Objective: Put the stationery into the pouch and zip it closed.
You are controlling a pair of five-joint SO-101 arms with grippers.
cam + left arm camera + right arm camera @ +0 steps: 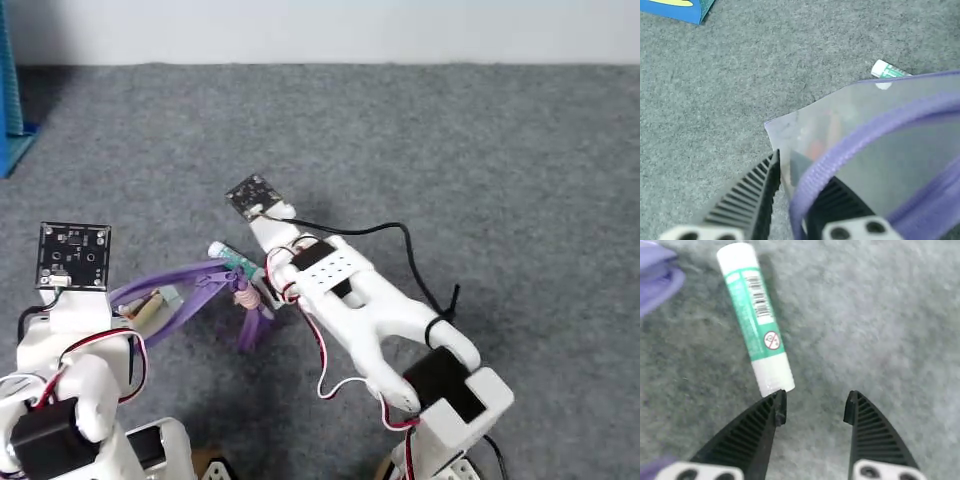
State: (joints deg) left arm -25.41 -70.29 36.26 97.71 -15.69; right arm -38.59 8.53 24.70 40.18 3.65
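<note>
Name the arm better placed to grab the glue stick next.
Right. The right end effector, open, sits at one end of the glue stick; the left end effector grips the edge of the pouch.

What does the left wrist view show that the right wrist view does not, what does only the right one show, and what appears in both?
Left wrist view, not the right: the left gripper shut on the clear wall of the pouch beside its purple zipper, and a blue object on the carpet beyond. Right wrist view, not the left: the right gripper open, one fingertip beside the end of the glue stick. Both: the glue stick lying on the grey carpet outside the pouch, and some of the pouch's purple.
</note>
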